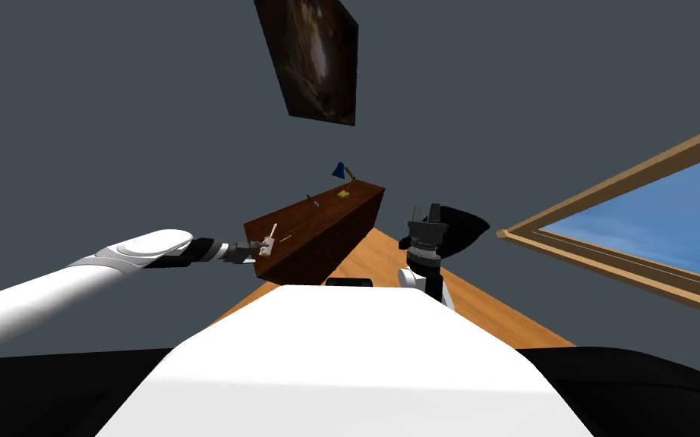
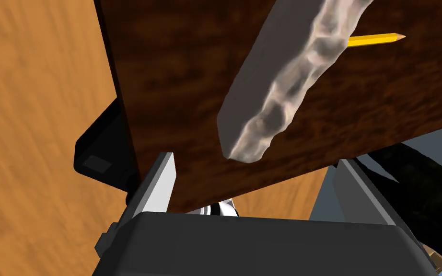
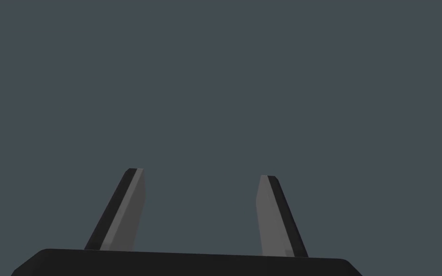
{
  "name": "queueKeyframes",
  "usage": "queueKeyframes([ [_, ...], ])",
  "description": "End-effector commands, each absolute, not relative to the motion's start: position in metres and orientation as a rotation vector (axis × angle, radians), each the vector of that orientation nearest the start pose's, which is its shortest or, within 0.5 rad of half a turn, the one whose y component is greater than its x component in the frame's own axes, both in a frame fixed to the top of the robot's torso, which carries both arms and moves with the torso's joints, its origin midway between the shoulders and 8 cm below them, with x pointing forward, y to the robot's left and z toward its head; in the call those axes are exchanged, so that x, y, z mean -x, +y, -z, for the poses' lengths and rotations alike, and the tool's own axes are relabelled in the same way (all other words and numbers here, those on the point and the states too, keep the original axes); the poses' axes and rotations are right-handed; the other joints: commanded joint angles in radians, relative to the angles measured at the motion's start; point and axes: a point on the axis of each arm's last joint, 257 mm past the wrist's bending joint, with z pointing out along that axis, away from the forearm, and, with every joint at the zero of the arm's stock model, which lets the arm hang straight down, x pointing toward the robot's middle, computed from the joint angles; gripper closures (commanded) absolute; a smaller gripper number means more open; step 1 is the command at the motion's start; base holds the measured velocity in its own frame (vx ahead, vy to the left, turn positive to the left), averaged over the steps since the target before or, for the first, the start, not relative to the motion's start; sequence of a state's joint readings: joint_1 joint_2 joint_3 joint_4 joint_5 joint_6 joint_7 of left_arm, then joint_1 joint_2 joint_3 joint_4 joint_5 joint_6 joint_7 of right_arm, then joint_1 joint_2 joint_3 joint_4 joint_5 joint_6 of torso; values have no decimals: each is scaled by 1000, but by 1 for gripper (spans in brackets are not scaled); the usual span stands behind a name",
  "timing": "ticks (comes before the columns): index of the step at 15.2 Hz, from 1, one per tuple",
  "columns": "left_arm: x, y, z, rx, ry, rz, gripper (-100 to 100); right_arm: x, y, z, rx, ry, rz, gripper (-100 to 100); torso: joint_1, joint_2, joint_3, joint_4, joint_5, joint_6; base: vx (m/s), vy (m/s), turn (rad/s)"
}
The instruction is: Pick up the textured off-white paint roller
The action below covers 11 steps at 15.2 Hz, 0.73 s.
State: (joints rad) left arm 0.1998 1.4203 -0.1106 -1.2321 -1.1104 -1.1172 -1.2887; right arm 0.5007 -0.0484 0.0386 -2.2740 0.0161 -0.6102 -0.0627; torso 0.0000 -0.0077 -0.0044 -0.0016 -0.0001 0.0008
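A: Left gripper [image 2: 255, 160] first. Fingers [image 2: 160, 184] spread wide, nothing gripped. Agree?

B: Agree. The paint roller [image 2: 282, 81] is a lumpy off-white stick with one flat grey side. Its near end shows right between the fingertips, and neither finger touches it. The rest slants away from the gripper.

A: Over what?

B: The dark wood top of a cabinet [image 2: 181, 72]. Can't tell whether the roller lies flat on it. In the head view the roller [image 1: 273, 230] sits just past the left gripper [image 1: 265, 246], at the cabinet's [image 1: 318, 227] near end.

A: Edges?

B: The cabinet's end edge runs just outside one finger, with orange wood floor [image 2: 33, 120] beyond it. The top's corner falls between the fingers, close to the gripper's body. The long front edge passes by the other finger.

A: Room to move?

B: Bare wood on both sides of the roller. A yellow pencil [image 2: 376, 39] lies beyond it, far side from the gripper, one end hidden behind the roller. A blue lamp [image 1: 341, 178] stands at the cabinet's far end, well apart from the gripper. A small dark item [image 1: 310, 199] sits mid-top, too small to name.

A: Right gripper [image 1: 424, 216]?

B: Raised over the floor, well apart from the left one. In its wrist view the right gripper [image 3: 200, 172] has its fingers apart and empty.
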Motion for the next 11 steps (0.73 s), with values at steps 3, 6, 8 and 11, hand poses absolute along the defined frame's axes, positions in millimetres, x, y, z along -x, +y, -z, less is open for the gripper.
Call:
queueKeyframes([
  [3,-273,565,285,3185,-1375,232,-100,-328,-256,-40,-557,578,-1418,0,0,-1,0,0,0,0,80,3,-274],
  [6,-246,596,289,3123,-1266,165,-100,-328,-256,-40,-557,578,-1418,0,0,-1,0,0,0,0,78,0,-262],
  [8,-234,609,290,3097,-1217,130,-100,-328,-256,-40,-557,578,-1418,0,0,0,0,0,0,-1,73,7,-190],
  [11,-222,620,291,3073,-1179,96,-100,-328,-256,-40,-557,578,-1418,0,0,-1,0,0,0,0,79,19,-203],
])
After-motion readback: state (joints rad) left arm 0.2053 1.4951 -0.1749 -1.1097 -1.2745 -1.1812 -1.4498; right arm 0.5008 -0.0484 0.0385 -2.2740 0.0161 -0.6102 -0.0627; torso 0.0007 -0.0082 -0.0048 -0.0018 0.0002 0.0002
